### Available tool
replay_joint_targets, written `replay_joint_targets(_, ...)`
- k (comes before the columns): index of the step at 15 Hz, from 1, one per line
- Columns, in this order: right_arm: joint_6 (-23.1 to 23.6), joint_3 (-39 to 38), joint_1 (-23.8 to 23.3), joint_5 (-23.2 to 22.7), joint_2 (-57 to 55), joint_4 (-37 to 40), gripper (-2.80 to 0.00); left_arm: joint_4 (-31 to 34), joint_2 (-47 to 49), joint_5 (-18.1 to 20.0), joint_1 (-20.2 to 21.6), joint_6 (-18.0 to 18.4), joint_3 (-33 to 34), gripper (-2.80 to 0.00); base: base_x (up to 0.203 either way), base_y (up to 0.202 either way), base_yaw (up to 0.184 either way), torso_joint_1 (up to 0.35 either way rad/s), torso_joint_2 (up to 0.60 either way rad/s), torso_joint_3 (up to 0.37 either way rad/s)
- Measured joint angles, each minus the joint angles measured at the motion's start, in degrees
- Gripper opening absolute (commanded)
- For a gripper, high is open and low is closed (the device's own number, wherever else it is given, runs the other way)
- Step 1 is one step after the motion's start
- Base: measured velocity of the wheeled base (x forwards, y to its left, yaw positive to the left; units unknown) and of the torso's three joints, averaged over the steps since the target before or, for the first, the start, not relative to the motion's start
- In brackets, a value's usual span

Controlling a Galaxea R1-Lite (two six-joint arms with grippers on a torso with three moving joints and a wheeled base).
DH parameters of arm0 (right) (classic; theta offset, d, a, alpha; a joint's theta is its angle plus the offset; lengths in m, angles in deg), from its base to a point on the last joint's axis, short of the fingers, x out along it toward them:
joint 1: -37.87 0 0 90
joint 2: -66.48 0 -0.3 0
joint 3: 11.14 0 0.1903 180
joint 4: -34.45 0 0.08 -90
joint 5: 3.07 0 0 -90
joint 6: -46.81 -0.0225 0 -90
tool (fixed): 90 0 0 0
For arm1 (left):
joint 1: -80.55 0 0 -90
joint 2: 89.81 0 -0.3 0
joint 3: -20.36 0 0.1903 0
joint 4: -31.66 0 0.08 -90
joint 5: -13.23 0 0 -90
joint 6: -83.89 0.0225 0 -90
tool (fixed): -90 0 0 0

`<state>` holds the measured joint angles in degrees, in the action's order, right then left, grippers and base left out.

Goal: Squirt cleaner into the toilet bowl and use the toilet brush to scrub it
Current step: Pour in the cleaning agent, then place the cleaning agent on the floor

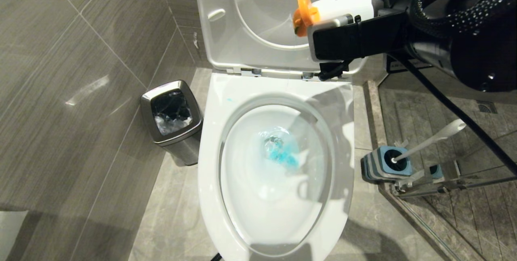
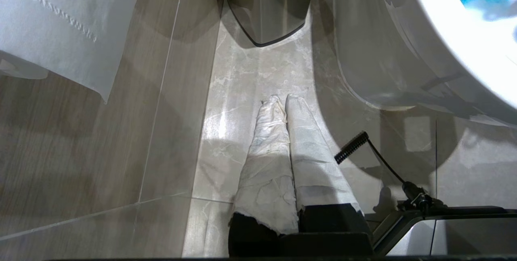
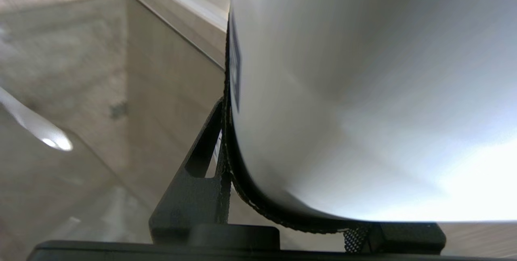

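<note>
The white toilet bowl [image 1: 214,139] stands open with its seat and lid [image 1: 242,18] raised. Turquoise cleaner [image 1: 282,154] tints the water at the drain, and a small teal spot sits on the back rim. My right gripper [image 1: 323,26] hangs over the back of the bowl, shut on a white cleaner bottle [image 1: 343,6] lying level, its orange cap [image 1: 305,14] towards the lid. The bottle [image 3: 363,91] fills the right wrist view. The toilet brush [image 1: 432,137] stands in its blue-and-grey holder [image 1: 387,164] on the floor at the right. My left gripper [image 2: 282,99] is shut and empty, low over the floor beside the bowl [image 2: 404,51].
A small square steel bin [image 1: 171,119] stands against the tiled wall left of the toilet. A glass shower door with a metal bracket [image 1: 444,188] stands behind the brush holder. A sheet of toilet paper [image 2: 60,22] hangs on the left wall.
</note>
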<state>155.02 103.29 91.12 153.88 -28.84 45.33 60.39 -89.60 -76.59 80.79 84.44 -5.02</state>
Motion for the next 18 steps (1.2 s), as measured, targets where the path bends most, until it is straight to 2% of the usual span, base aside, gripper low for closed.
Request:
replay_joint_targets(6, -11.3, -0.4, 1.1, -0.1, 0.1, -2.8, -2.8, 0.0, 0.0, 0.0, 0.0, 0.0, 0.0, -2.8, 0.0, 0.0, 0.0, 0.0, 0.0, 0.0)
replay_joint_targets(10, -20.9, -2.9, 2.9, -0.1, 0.6, -3.0, -2.8, 0.0, 0.0, 0.0, 0.0, 0.0, 0.0, -2.8, 0.0, 0.0, 0.0, 0.0, 0.0, 0.0)
replay_joint_targets(13, -24.7, -4.6, 3.9, 0.0, 1.7, -4.7, -2.8, 0.0, 0.0, 0.0, 0.0, 0.0, 0.0, -2.8, 0.0, 0.0, 0.0, 0.0, 0.0, 0.0)
replay_joint_targets(15, -25.7, -5.6, 4.2, -0.1, 2.7, -5.2, -2.8, 0.0, 0.0, 0.0, 0.0, 0.0, 0.0, -2.8, 0.0, 0.0, 0.0, 0.0, 0.0, 0.0)
replay_joint_targets(18, -32.2, -8.1, 4.5, 0.0, 4.1, -6.2, -2.8, 0.0, 0.0, 0.0, 0.0, 0.0, 0.0, -2.8, 0.0, 0.0, 0.0, 0.0, 0.0, 0.0)
